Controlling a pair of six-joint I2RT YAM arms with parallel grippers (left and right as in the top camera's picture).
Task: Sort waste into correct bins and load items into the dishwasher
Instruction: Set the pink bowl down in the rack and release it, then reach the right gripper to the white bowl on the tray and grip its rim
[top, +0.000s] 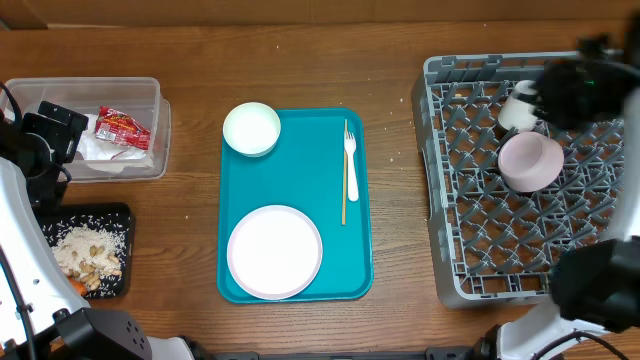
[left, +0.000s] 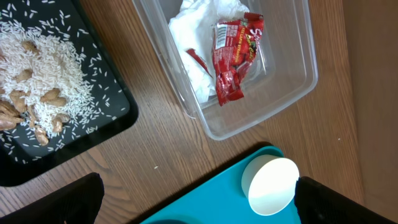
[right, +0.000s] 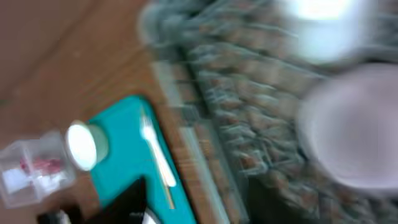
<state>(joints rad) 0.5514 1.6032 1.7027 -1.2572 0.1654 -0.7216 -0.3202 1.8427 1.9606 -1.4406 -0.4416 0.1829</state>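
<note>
Wood-grain table (top: 190, 60) carries it all. On it the grey dish rack (top: 530, 240) already holds one pink bowl (top: 530, 160) and the small cup (top: 519, 105). Over them my right tool (top: 560, 95) is a blur, partly open and empty. Left to load: the second bowl (top: 251, 128), plate (top: 275, 252) and fork (top: 350, 160) on the teal tray (top: 300, 170). Waste looks sorted: wrapper (left: 233, 59) and napkins (left: 193, 25) in the clear tub (left: 292, 93), rice (left: 43, 68) on the black tray (left: 106, 118). My left tool (left: 199, 202) gapes fully, empty.

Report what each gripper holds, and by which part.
Nothing in the left gripper, fingers apart. The right gripper, above the dish rack, holds nothing either.
</note>
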